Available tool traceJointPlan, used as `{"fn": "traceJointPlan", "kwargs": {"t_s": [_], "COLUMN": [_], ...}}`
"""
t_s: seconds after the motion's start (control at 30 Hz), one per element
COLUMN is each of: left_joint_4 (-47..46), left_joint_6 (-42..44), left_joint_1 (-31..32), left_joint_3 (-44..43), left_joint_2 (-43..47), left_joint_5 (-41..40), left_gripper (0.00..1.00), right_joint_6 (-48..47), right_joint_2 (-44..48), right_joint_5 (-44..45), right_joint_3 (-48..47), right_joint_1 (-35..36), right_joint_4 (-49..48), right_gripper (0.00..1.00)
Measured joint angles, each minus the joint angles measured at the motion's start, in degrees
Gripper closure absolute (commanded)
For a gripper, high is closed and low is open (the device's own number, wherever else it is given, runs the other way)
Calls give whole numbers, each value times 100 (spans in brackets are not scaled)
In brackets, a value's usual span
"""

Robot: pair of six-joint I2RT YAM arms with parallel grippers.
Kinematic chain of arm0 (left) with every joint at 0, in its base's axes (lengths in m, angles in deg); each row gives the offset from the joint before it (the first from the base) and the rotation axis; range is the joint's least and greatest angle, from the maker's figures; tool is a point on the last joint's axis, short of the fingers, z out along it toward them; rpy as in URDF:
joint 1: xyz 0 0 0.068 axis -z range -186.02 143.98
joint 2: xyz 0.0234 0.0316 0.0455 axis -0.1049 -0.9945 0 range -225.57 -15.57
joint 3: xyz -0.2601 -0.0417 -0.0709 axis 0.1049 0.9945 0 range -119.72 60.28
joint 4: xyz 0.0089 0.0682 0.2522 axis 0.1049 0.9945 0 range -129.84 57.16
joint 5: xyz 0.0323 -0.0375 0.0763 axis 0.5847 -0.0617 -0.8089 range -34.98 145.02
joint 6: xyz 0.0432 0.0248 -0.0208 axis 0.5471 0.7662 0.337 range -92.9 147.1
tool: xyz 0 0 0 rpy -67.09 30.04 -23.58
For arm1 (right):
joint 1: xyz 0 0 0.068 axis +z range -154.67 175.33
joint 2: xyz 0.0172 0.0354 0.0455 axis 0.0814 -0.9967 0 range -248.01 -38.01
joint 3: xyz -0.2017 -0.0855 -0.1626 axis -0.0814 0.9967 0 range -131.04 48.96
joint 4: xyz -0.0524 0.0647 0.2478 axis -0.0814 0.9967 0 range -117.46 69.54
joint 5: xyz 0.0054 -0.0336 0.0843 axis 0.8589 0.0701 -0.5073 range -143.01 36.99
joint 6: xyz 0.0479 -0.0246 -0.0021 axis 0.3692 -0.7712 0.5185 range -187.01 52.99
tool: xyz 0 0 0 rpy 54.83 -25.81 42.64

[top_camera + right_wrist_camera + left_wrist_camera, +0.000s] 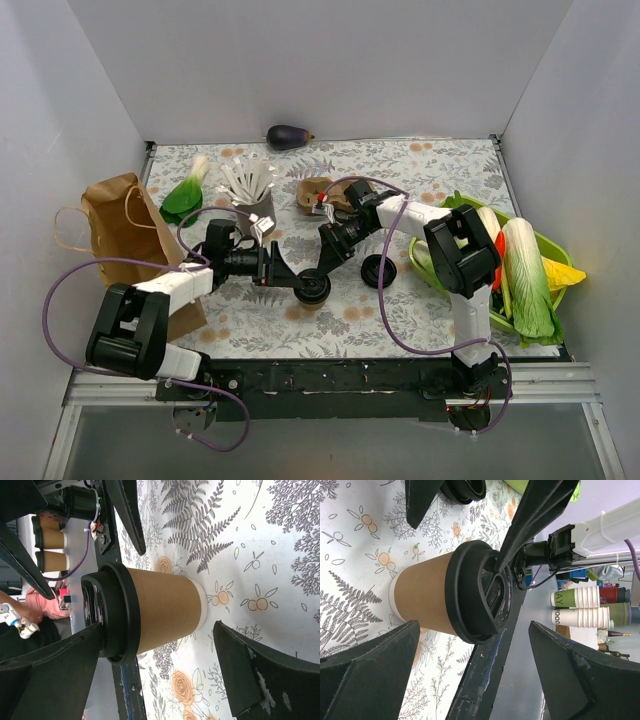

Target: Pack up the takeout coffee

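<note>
The takeout coffee (312, 288) is a tan paper cup with a black lid, standing upright mid-table. It shows in the left wrist view (427, 597) and the right wrist view (165, 610). My left gripper (293, 279) is open, and the cup stands just ahead of its tips (474, 632). My right gripper (325, 262) is open around the cup (159, 630), with one finger on the lid top and the other near the cup's base. The brown cardboard carrier (318, 192) sits behind them.
A grey cup of white sticks (256, 198) stands left of the carrier. A brown paper bag (120, 225) lies far left. A loose black lid (378, 270) lies right of the cup. A green basket (553, 247) of vegetables is at the right, an eggplant (288, 136) at the back.
</note>
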Motion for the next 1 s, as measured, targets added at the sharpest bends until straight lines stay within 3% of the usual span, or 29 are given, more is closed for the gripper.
{"fn": "traceJointPlan", "kwargs": {"t_s": [0.37, 0.73, 1.0], "left_joint_4": [981, 721, 1139], "left_joint_6": [-103, -409, -415], "left_joint_1": [-79, -304, -315], "left_joint_3": [-188, -199, -302], "left_joint_2": [122, 243, 262], "left_joint_5": [-868, -511, -1119], "left_gripper": [32, 31, 36], "right_joint_6": [-24, -83, -107], "right_joint_2": [39, 42, 42], "right_joint_5": [0, -74, -79], "right_joint_3": [68, 138, 138], "right_joint_1": [0, 11, 2], "right_joint_4": [81, 120, 122], "right_gripper": [3, 4, 4]}}
